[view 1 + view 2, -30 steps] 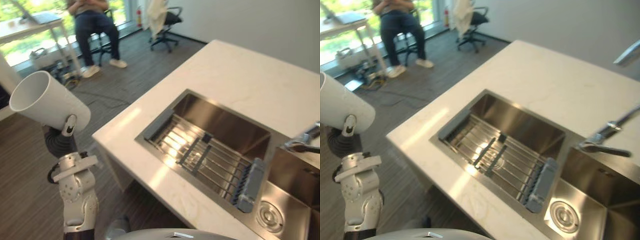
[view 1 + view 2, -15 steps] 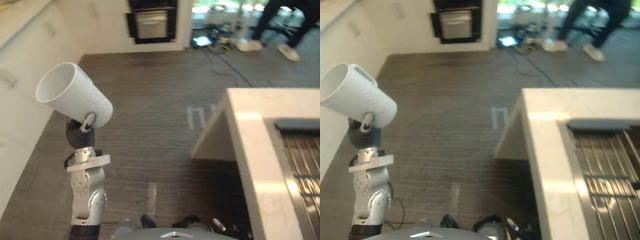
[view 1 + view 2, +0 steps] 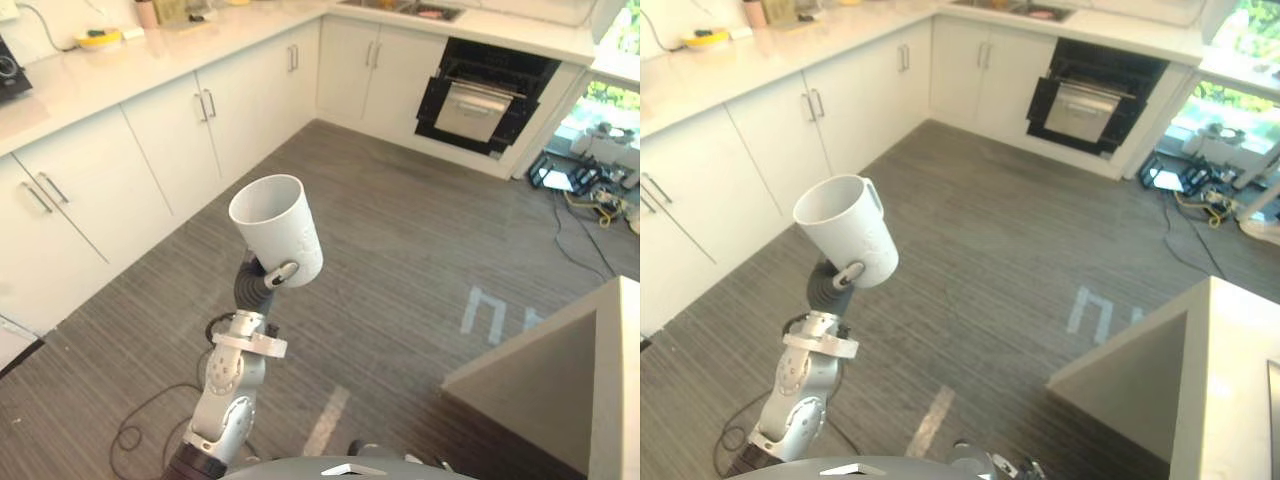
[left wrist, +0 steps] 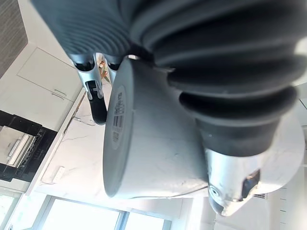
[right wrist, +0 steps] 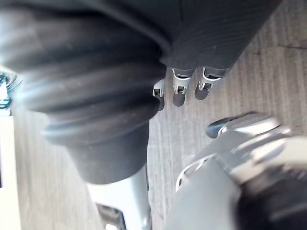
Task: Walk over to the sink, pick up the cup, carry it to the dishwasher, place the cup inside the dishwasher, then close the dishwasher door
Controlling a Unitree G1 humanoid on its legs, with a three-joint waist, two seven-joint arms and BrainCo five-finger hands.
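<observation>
A white cup (image 3: 277, 228) with a handle is held up in front of me, mouth tilted up and towards the cabinets, over the grey floor. My left hand (image 3: 262, 280) is shut on it from below, the thumb pressed on its side near the base. In the left wrist view the fingers (image 4: 96, 98) curl round the far side of the cup (image 4: 153, 143). The cup (image 3: 845, 232) and hand (image 3: 833, 283) also show in the right eye view. My right hand (image 5: 184, 88) hangs over the floor with relaxed fingers and holds nothing.
White cabinets (image 3: 150, 150) under a pale counter run along the left and far side. A black built-in appliance (image 3: 480, 95) with a silver front sits in the far run. The island counter's corner (image 3: 590, 370) juts in at lower right. Cables and gear (image 3: 590, 190) lie at far right.
The whole view has swung left from the sink and island to the cabinet run, so the camera moved. The cup stays in my left hand, now more upright.
</observation>
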